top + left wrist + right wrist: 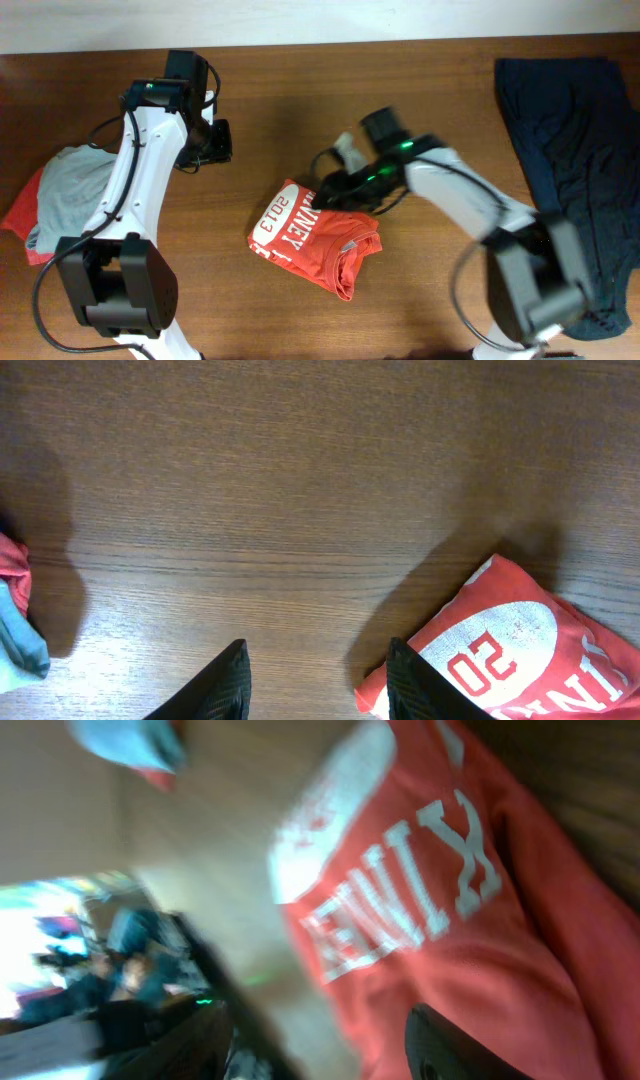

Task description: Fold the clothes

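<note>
On the middle of the brown wooden table (260, 90) lies the orange-red cotton T-shirt (315, 240), folded into a small, uneven bundle with its white block lettering and the number 2013 facing up. The right gripper (330, 192) sits at the bundle's far edge, over the cloth. Its wrist view is blurred, with one dark finger (450, 1050) over the red fabric, so whether its jaws pinch the cloth cannot be told. The left gripper (215, 145) hangs to the far left of the bundle, apart from it. Its fingers (230, 685) are spread over bare wood with nothing between them. A light grey shirt (75, 180) lies at the left edge, and a dark navy garment (570, 150) is spread at the right.
</note>
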Robot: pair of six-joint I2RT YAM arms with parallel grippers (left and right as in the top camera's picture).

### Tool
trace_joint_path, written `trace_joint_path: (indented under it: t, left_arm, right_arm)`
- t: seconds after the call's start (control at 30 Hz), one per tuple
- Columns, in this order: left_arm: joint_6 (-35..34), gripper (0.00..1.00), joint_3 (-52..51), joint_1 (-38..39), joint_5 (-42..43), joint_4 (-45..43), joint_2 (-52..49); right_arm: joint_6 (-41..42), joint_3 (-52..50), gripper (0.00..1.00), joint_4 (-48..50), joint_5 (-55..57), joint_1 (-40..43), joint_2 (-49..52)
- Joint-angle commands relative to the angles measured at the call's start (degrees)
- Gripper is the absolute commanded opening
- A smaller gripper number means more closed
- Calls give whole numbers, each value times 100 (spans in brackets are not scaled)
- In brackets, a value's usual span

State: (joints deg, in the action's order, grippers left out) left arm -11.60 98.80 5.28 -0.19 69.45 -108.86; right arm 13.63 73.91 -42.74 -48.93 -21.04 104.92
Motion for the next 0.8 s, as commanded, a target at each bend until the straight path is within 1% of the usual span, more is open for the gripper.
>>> trace_joint_path:
  t: [0.0,0.07,0.13,0.27,0.5,0.63,0.77]
  left_arm:
    - [96,44,101,-9,42,17,15]
    - [94,44,101,-9,42,17,15]
    - [94,44,101,-9,42,17,15]
    - [94,44,101,-9,44,20,17]
    - [94,44,101,-9,44,48,15]
    - [94,44,101,-9,44,70,15]
    - [94,44,101,-9,44,76,15]
  right_arm:
    - [-236,94,61,-531,-765,356,-356]
    - [-570,20,62,-809,-741,380,-330]
    - [-636,-229,66,-822,-745,363,-328]
    - [-743,-688,66,-719,-745,365,-319]
    - [-741,-1593,70,-24,-743,365,-319]
    - [-719,-2052,72,647,-741,365,-205]
    - [-719,-2162,72,1047,-673,365,387]
